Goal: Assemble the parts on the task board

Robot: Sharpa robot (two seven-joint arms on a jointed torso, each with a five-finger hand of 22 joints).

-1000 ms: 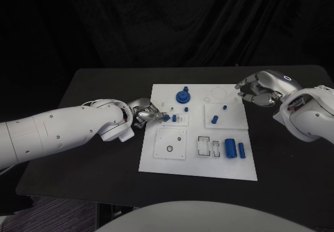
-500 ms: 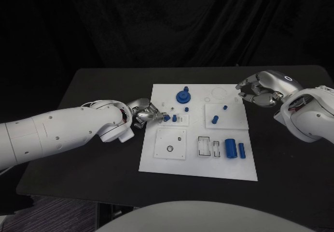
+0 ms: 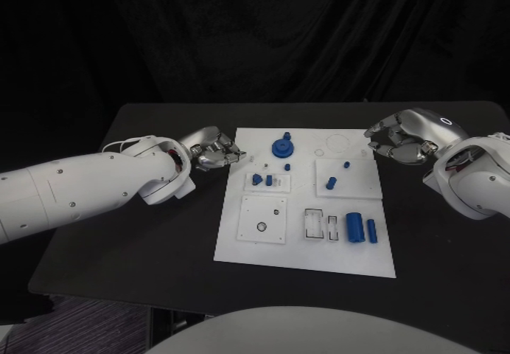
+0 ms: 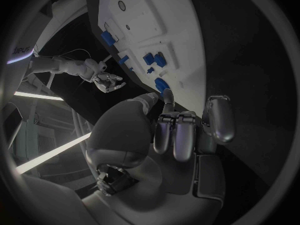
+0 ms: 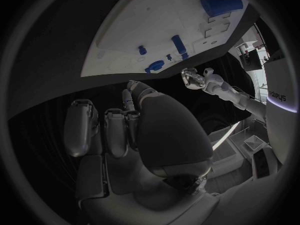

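We are seeing the board (image 3: 303, 251) lying between the hands: the left hand (image 3: 216, 153) is hovering just off its far left corner, the right hand (image 3: 402, 140) just beyond its far right corner. The parts (image 3: 281, 147) are sitting on the board between them.

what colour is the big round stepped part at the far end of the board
Blue, standing on the white task board; the round stepped part shows best in the head view.
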